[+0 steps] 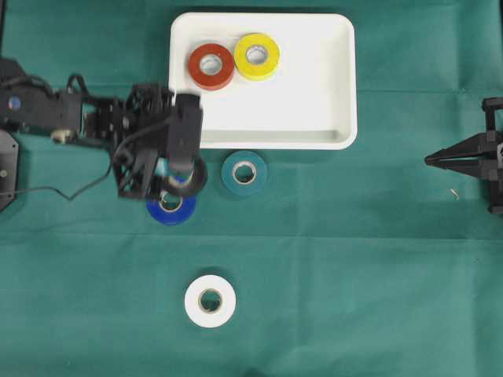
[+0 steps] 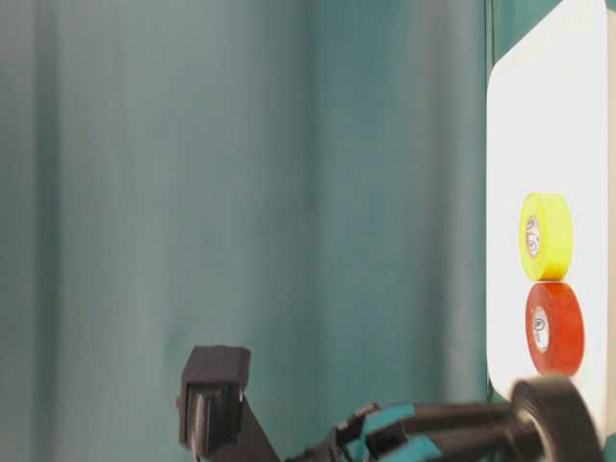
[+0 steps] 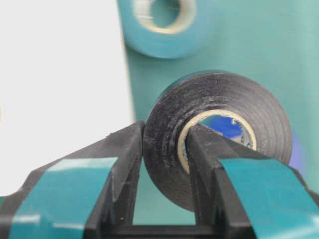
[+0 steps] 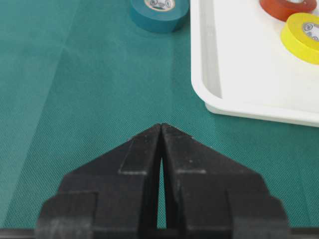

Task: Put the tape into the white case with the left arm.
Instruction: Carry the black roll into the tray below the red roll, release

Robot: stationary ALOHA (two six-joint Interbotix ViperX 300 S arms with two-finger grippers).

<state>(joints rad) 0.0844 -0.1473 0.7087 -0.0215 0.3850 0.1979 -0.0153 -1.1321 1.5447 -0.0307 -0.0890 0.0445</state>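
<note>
My left gripper (image 3: 164, 142), with teal bands on its fingers, is shut on a black tape roll (image 3: 214, 92): one finger is inside the core, the other on the outer wall. In the overhead view the roll (image 1: 196, 177) hangs just below the white case (image 1: 314, 86), near its lower left corner and above a blue roll (image 1: 171, 209). The table-level view shows the held roll (image 2: 556, 414) raised beside the case (image 2: 539, 144). A red roll (image 1: 211, 66) and a yellow roll (image 1: 257, 56) lie in the case. My right gripper (image 4: 161, 125) is shut and holds nothing.
A teal roll (image 1: 244, 173) lies on the green cloth just below the case's front rim. A white roll (image 1: 210, 301) lies further toward the front. My right gripper (image 1: 431, 159) rests at the far right edge.
</note>
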